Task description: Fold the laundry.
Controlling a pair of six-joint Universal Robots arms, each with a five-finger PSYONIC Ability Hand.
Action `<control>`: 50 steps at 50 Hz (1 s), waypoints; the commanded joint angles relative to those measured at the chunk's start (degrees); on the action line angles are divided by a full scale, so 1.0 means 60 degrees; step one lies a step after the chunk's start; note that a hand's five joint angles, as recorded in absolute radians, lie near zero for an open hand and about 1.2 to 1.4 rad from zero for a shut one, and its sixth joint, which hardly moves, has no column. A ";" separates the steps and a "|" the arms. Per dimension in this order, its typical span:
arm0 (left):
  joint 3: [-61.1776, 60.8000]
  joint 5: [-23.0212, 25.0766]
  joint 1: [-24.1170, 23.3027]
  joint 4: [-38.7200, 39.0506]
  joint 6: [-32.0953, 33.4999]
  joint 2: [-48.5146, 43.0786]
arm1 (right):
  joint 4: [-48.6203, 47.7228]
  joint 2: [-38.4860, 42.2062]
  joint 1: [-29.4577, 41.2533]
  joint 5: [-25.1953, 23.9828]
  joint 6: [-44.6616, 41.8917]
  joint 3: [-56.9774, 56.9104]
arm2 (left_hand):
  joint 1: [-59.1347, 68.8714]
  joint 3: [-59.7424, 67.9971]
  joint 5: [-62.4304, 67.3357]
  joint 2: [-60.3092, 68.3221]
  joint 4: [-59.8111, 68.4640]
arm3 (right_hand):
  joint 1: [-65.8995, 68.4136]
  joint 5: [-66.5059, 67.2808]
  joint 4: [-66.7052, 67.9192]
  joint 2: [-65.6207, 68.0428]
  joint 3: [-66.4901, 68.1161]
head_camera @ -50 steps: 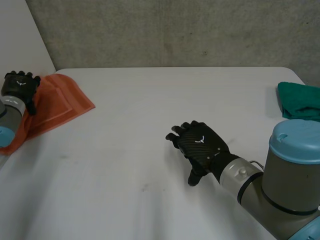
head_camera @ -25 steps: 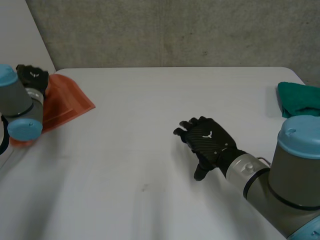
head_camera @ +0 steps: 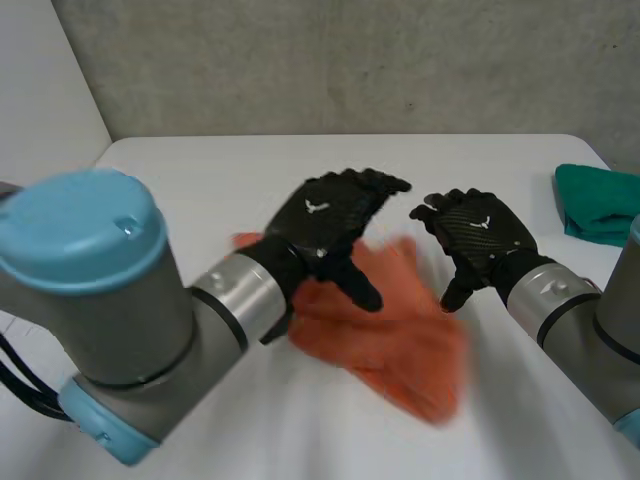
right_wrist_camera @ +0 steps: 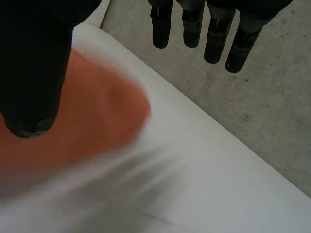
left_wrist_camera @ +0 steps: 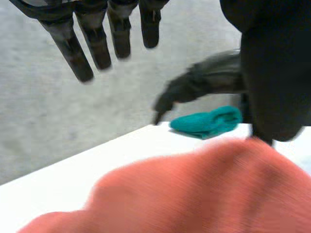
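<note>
An orange cloth (head_camera: 390,340) lies rumpled and blurred in motion on the middle of the white table (head_camera: 200,180). My left hand (head_camera: 330,222) hovers over its left part, fingers straight and spread, thumb pointing down toward the cloth, holding nothing. In the left wrist view the orange cloth (left_wrist_camera: 194,194) spreads under the palm, below the straight fingers (left_wrist_camera: 99,46). My right hand (head_camera: 475,235) is open just right of the left hand, above the cloth's right edge. In the right wrist view the orange cloth (right_wrist_camera: 97,111) lies beneath its thumb (right_wrist_camera: 34,63).
A folded green cloth (head_camera: 600,200) sits at the table's right edge, also seen as the green cloth (left_wrist_camera: 206,121) beyond my right hand (left_wrist_camera: 194,87). A grey wall stands behind the table. My left arm's big blue-capped joint fills the near left.
My left arm swung from the table's far left to the middle, bringing the orange cloth along; its hand now stands open over it. The right hand moved up and right.
</note>
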 commanded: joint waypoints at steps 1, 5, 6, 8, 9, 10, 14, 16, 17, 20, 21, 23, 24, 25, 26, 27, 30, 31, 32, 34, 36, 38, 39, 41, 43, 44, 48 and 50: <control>0.0342 -0.0361 0.0296 0.0062 0.0913 -0.0467 | 0.0084 0.0007 -0.0004 0.0014 -0.0035 -0.0060 | -0.0370 -0.1195 -0.1111 -0.1114 -0.1085 | -0.0271 -0.0609 -0.0555 -0.0415 -0.0373; 0.0386 -0.0640 0.1439 0.0047 0.1706 -0.0555 | 0.0216 -0.0037 -0.0018 -0.0001 -0.0050 -0.0192 | -0.0370 -0.1195 -0.1111 -0.1114 -0.1085 | -0.0271 -0.0609 -0.0555 -0.0415 -0.0373; 0.0386 -0.0669 0.1615 0.0047 0.1794 -0.0555 | 0.0289 -0.0051 -0.0018 -0.0001 -0.0064 -0.0207 | -0.0370 -0.1195 -0.1111 -0.1114 -0.1085 | -0.0271 -0.0609 -0.0555 -0.0415 -0.0373; 0.0386 -0.0626 0.2011 0.0047 0.2058 -0.0584 | 0.0712 -0.0139 -0.0004 -0.0016 -0.0094 -0.0338 | -0.0370 -0.1195 -0.1111 -0.1114 -0.1085 | -0.0271 -0.0609 -0.0555 -0.0415 -0.0373; 0.0386 -0.0582 0.2085 0.0047 0.2102 -0.0613 | 0.0932 -0.0168 -0.0004 -0.0016 -0.0094 -0.0411 | -0.0370 -0.1195 -0.1111 -0.1114 -0.1085 | -0.0271 -0.0609 -0.0555 -0.0415 -0.0373; 0.0415 -0.0553 0.2129 0.0062 0.2132 -0.0730 | 0.1412 -0.0183 0.0011 -0.0059 -0.0094 -0.0586 | -0.0370 -0.1195 -0.1111 -0.1114 -0.1085 | -0.0271 -0.0609 -0.0555 -0.0415 -0.0373; 0.0736 -0.0538 0.2144 -0.0011 0.2205 -0.1416 | 0.2541 -0.0198 0.0069 -0.0162 -0.0137 -0.0953 | -0.0370 -0.1195 -0.1111 -0.1114 -0.1085 | -0.0271 -0.0609 -0.0555 -0.0415 -0.0373; 0.0840 -0.0465 0.2115 -0.0026 0.2249 -0.1696 | 0.2866 -0.0183 0.0128 -0.0162 -0.0167 -0.1042 | -0.0370 -0.1195 -0.1111 -0.1114 -0.1085 | -0.0271 -0.0609 -0.0555 -0.0415 -0.0373; 0.0913 -0.0392 0.2115 -0.0055 0.2307 -0.1843 | 0.2954 -0.0154 0.0128 -0.0148 -0.0196 -0.1057 | -0.0370 -0.1195 -0.1111 -0.1114 -0.1085 | -0.0271 -0.0609 -0.0555 -0.0415 -0.0373; 0.1177 0.0062 0.2086 -0.0202 0.2600 -0.2414 | 0.3073 -0.0052 0.0143 -0.0089 -0.0488 -0.0998 | -0.0278 -0.1104 -0.1019 -0.1023 -0.0994 | -0.0271 -0.0609 -0.0555 -0.0415 -0.0373; 0.1264 0.0193 0.2057 -0.0246 0.2688 -0.2546 | 0.3058 -0.0052 0.0157 -0.0060 -0.0591 -0.0955 | -0.0278 -0.1103 -0.1019 -0.1023 -0.0994 | -0.0271 -0.0609 -0.0555 -0.0415 -0.0373; 0.1528 0.0458 0.1896 -0.0450 0.2966 -0.2898 | 0.2999 -0.0037 0.0157 -0.0045 -0.0913 -0.0881 | -0.0027 -0.0852 -0.0768 -0.0772 -0.0743 | -0.0271 -0.0609 -0.0555 -0.0415 -0.0373; 0.1616 0.0502 0.1837 -0.0524 0.3040 -0.3000 | 0.2970 -0.0022 0.0143 -0.0060 -0.0987 -0.0866 | 0.0113 -0.0712 -0.0628 -0.0631 -0.0602 | -0.0271 -0.0609 -0.0555 -0.0415 -0.0373; 0.1718 0.0517 0.1750 -0.0626 0.3127 -0.3117 | 0.2941 -0.0008 0.0143 -0.0060 -0.1045 -0.0837 | 0.0226 -0.0600 -0.0516 -0.0519 -0.0490 | -0.0271 -0.0609 -0.0555 -0.0415 -0.0373; 0.1835 0.0488 0.1647 -0.0757 0.3244 -0.3293 | 0.2839 0.0007 0.0143 -0.0089 -0.1089 -0.0779 | 0.0366 -0.0460 -0.0376 -0.0379 -0.0350 | -0.0271 -0.0609 -0.0555 -0.0415 -0.0373; 0.1894 0.0459 0.1617 -0.0817 0.3303 -0.3381 | 0.2780 0.0007 0.0143 -0.0118 -0.1075 -0.0749 | 0.0533 -0.0292 -0.0208 -0.0211 -0.0182 | -0.0271 -0.0609 -0.0555 -0.0415 -0.0373; 0.2026 0.0298 0.1573 -0.0905 0.3421 -0.3645 | 0.2430 0.0094 0.0143 -0.0133 -0.1089 -0.0603 | 0.1539 0.0713 0.0797 0.0794 0.0823 | -0.0271 -0.0609 -0.0555 -0.0415 -0.0373; 0.2056 0.0239 0.1558 -0.0905 0.3436 -0.3689 | 0.2370 0.0153 0.0143 -0.0104 -0.1119 -0.0588 | 0.1850 0.1024 0.1108 0.1105 0.1134 | -0.0271 -0.0609 -0.0555 -0.0415 -0.0373; 0.2071 0.0195 0.1558 -0.0905 0.3436 -0.3733 | 0.2297 0.0226 0.0143 -0.0089 -0.1134 -0.0588 | 0.2019 0.1194 0.1278 0.1275 0.1304 | -0.0271 -0.0609 -0.0555 -0.0415 -0.0373; 0.2129 0.0034 0.1529 -0.0905 0.3436 -0.3865 | 0.2194 0.0490 0.0143 -0.0074 -0.1134 -0.0588 | 0.2301 0.1475 0.1559 0.1556 0.1585 | -0.0271 -0.0609 -0.0555 -0.0415 -0.0373; 0.2188 -0.0083 0.1529 -0.0891 0.3450 -0.3982 | 0.2179 0.0607 0.0157 -0.0074 -0.1134 -0.0603 | 0.3081 0.2256 0.2340 0.2337 0.2366 | -0.0271 -0.0609 -0.0555 -0.0415 -0.0373; 0.2334 -0.0303 0.1529 -0.0876 0.3450 -0.4158 | 0.2179 0.0695 0.0157 -0.0060 -0.1134 -0.0603 | 0.5014 0.4188 0.4273 0.4269 0.4298 | -0.0271 -0.0609 -0.0555 -0.0415 -0.0373; 0.2392 -0.0419 0.1529 -0.0876 0.3450 -0.4202 | 0.2179 0.0696 0.0157 -0.0060 -0.1134 -0.0603 | 0.5798 0.4972 0.5057 0.5053 0.5082 | -0.0271 -0.0609 -0.0555 -0.0415 -0.0373; 0.2568 -0.0755 0.1514 -0.0876 0.3465 -0.4276 | 0.2150 0.0696 0.0128 -0.0060 -0.1134 -0.0603 | 0.9007 0.8182 0.8266 0.8262 0.8291 | -0.0271 -0.0609 -0.0555 -0.0415 -0.0373; 0.2671 -0.0961 0.1485 -0.0876 0.3465 -0.4261 | 0.2135 0.0710 0.0070 -0.0060 -0.1134 -0.0603 | 1.1150 1.0325 1.0409 1.0405 1.0434 | -0.0271 -0.0609 -0.0555 -0.0415 -0.0373; 0.2787 -0.1194 0.1456 -0.0861 0.3480 -0.4218 | 0.2135 0.0710 0.0026 -0.0060 -0.1105 -0.0632 | 1.1296 1.0470 1.0554 1.0551 1.0580 | -0.0271 -0.0609 -0.0555 -0.0415 -0.0373; 0.3007 -0.1416 0.1325 -0.0861 0.3465 -0.4115 | 0.2135 0.0681 0.0026 -0.0060 -0.1046 -0.0705 | 1.1297 1.0471 1.0556 1.0552 1.0581 | -0.0271 -0.0609 -0.0555 -0.0415 -0.0373; 0.3081 -0.1489 0.1236 -0.0861 0.3465 -0.3984 | 0.2121 0.0666 0.0011 -0.0045 -0.1002 -0.0763 | 1.1297 1.0471 1.0556 1.0552 1.0581 | -0.0271 -0.0609 -0.0555 -0.0415 -0.0373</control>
